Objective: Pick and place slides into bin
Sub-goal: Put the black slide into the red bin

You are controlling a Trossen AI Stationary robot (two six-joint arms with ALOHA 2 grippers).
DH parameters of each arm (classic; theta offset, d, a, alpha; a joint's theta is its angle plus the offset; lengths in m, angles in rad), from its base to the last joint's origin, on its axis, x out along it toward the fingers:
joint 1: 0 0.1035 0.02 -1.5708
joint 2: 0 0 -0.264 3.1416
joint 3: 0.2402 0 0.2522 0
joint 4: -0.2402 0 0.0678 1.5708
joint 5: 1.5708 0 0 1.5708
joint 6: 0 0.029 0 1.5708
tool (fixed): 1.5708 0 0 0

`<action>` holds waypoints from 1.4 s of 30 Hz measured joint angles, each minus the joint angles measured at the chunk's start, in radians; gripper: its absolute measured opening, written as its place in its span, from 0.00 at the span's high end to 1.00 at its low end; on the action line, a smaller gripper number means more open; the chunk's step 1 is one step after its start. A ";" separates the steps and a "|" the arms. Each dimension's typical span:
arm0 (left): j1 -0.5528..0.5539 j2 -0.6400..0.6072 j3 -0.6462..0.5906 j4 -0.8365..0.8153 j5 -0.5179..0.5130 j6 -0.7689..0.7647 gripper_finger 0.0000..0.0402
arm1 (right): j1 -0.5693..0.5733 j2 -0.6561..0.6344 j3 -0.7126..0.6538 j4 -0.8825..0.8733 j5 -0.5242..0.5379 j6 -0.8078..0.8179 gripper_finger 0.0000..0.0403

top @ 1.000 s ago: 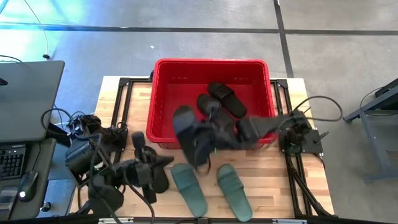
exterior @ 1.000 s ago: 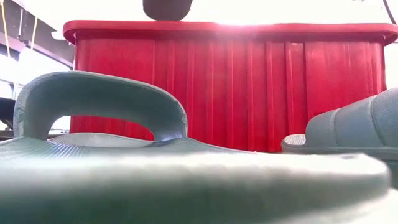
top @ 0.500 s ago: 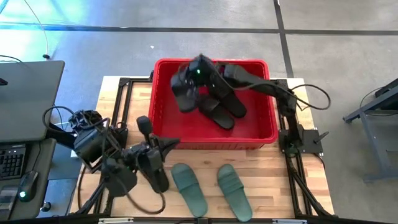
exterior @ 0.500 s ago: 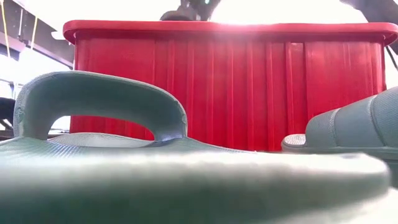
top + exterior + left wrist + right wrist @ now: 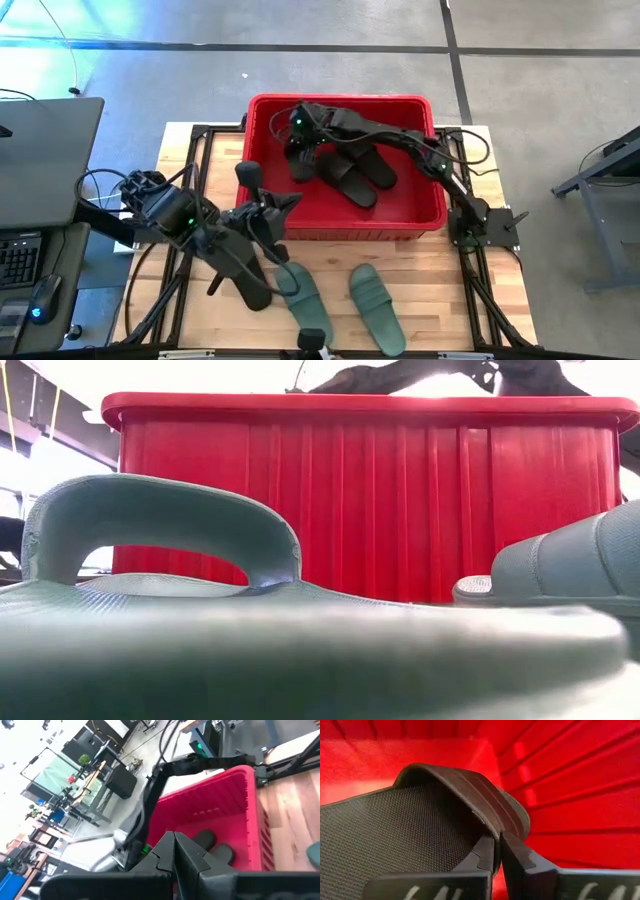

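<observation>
The red bin [image 5: 265,215] stands at the table's far middle. Two black slides [image 5: 360,172] lie on its floor. My right gripper [image 5: 302,143] reaches down into the bin's far left part, shut on a third black slide [image 5: 300,162]. A fourth black slide [image 5: 250,285] lies flat on the table near the bin's left corner, under my left arm. My left gripper [image 5: 291,199] is shut and empty above the bin's near left corner. Two teal slides [image 5: 303,300] [image 5: 377,308] lie sole-down on the near table. They fill the low view [image 5: 160,540]. My right gripper pinches the edge of the black slide's strap [image 5: 487,827] between its two fingers. The fingers come from above, pointing down into the bin. The slide's footbed [image 5: 395,840] hangs below the fingers beside the bin's wall. I cannot tell whether it touches the floor.
The bin's tall ribbed walls and thick rim [image 5: 370,405] stand between the near table and the bin's inside. My right arm [image 5: 420,150] stretches across the bin from its base at the right. A desk with a keyboard [image 5: 20,255] stands left of the table.
My right gripper has carried the black slide from above the bin's near wall toward the far left and down into the bin. My left gripper has risen and swung from over the black slide on the table toward the bin's near left corner, staying shut.
</observation>
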 joint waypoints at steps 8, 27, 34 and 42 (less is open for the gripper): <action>0.032 0.000 0.000 -0.001 0.032 -0.002 1.00 | 0.005 0.061 -0.001 0.043 -0.103 -0.047 0.89; 0.031 0.000 -0.001 -0.097 0.286 -0.012 1.00 | 0.017 0.003 0.003 -0.020 -0.048 -0.041 0.52; 0.029 0.001 -0.001 -0.095 0.416 -0.012 1.00 | 0.035 -0.101 0.005 -0.015 -0.166 -0.023 0.56; 0.027 0.019 -0.001 -0.240 0.681 -0.164 1.00 | 0.087 -0.301 0.004 -0.109 -0.343 -0.005 0.61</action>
